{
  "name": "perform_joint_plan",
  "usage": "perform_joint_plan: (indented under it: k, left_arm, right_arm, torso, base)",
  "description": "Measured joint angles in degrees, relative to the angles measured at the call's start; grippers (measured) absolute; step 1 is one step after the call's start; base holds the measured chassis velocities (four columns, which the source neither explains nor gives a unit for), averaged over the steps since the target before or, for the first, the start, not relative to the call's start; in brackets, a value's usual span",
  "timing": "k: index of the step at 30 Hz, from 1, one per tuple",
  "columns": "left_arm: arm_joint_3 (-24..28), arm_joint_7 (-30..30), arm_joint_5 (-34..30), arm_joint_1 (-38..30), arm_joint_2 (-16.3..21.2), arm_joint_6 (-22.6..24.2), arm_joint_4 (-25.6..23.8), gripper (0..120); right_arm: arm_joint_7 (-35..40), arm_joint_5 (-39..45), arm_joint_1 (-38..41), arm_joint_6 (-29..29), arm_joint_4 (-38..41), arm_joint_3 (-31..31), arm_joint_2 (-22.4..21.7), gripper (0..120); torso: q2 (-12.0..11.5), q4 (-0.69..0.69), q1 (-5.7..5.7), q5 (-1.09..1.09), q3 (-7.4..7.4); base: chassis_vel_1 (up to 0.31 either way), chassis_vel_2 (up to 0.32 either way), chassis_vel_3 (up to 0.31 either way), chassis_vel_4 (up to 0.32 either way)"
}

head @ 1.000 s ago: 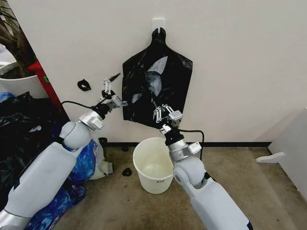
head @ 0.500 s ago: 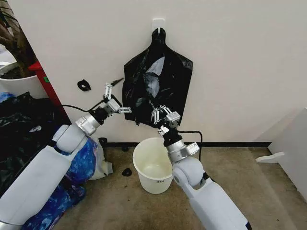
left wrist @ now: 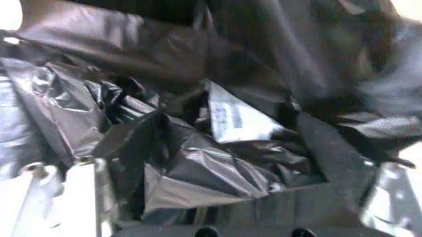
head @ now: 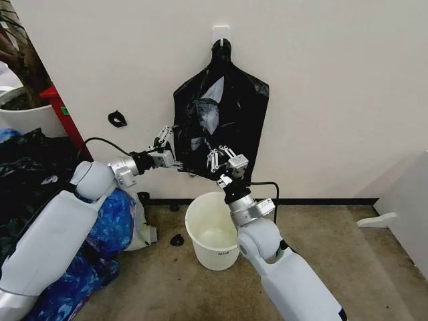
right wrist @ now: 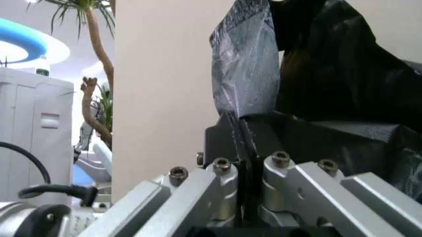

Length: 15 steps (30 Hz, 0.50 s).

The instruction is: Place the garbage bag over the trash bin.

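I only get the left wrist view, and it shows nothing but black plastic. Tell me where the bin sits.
Observer: The trash bin stands mouth up on the floor, below the garbage bag.
Operator: Report the right pincer.
Observer: The right pincer is shut on the bag's lower edge, beside your open left pincer.
Operator: Say what holds the plastic up.
Observer: A black bag bundle hangs by its neck from a white wall hook.

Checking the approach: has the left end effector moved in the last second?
Yes. The left end effector moved down and rightward toward the trash bin, onto the garbage bag's left edge.
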Motion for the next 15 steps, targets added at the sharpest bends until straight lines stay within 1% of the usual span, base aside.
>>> perform_joint_plan:
  k: [1,3,5,6,8,10,11,13,14,15]
  left_arm:
    - [-0.1,0.8,0.3,-0.2,-0.2,0.2,0.1,77]
    - [-0.6,2.8,1.1,-0.7,-0.6,1.0,0.3,67]
    - [-1.1,3.6,1.7,-0.8,-0.8,1.6,0.3,60]
    - [-1.1,3.6,1.7,-0.8,-0.8,1.6,0.3,60]
    - [-1.4,3.9,1.8,-0.8,-0.8,2.3,0.3,55]
    - [-1.7,3.9,1.8,-0.7,-0.6,3.9,0.3,43]
    - [-1.7,4.0,1.5,-0.7,-0.6,4.7,0.3,40]
    - [-1.7,4.1,0.8,-0.7,-0.5,5.8,0.5,39]
    - [-1.7,4.1,0.2,-0.8,-0.5,6.5,0.7,41]
    - [-1.7,4.1,0.2,-0.8,-0.5,6.5,0.7,41]
  right_arm:
    - [0.0,0.0,0.0,0.0,0.1,0.1,-0.1,0]
    - [0.0,0.0,-0.2,0.0,0.3,0.4,-0.4,0]
    - [0.0,0.0,-0.2,0.1,0.5,0.6,-0.6,0]
    - [0.0,0.0,-0.2,0.1,0.5,0.6,-0.6,0]
    - [0.0,0.1,-0.3,0.1,0.6,0.8,-0.8,0]
    - [0.0,0.1,-0.3,0.1,0.8,1.0,-1.0,0]
    - [0.0,0.2,-0.3,0.1,0.9,1.0,-1.0,0]
    - [0.0,0.2,-0.3,0.1,1.0,1.0,-1.1,0]
    - [0.0,0.2,-0.4,0.1,1.1,0.9,-1.1,0]
    - [0.0,0.2,-0.4,0.1,1.1,0.9,-1.1,0]
  torso:
    - [0.0,0.0,0.0,0.0,0.0]
    - [0.0,0.0,0.0,0.0,0.0]
    - [0.0,0.0,0.0,0.0,0.0]
    - [0.0,0.0,0.0,0.0,0.0]
    - [0.0,0.01,0.0,0.0,0.0]
    - [0.0,0.01,0.0,0.0,0.0]
    - [0.0,0.0,0.0,0.0,0.0]
    - [0.0,0.01,0.0,0.0,0.0]
    - [0.0,0.01,0.0,0.0,0.0]
    - [0.0,0.01,0.0,0.0,0.0]
  base:
    - [0.0,0.0,0.0,0.0]
    - [0.0,0.0,0.0,0.0]
    - [0.0,0.0,0.0,0.0]
    - [0.0,0.0,0.0,0.0]
    - [0.0,0.0,0.0,0.0]
    - [0.0,0.0,0.0,0.0]
    - [0.0,0.0,0.0,0.0]
    - [0.0,0.0,0.0,0.0]
    - [0.0,0.0,0.0,0.0]
    - [0.0,0.0,0.0,0.0]
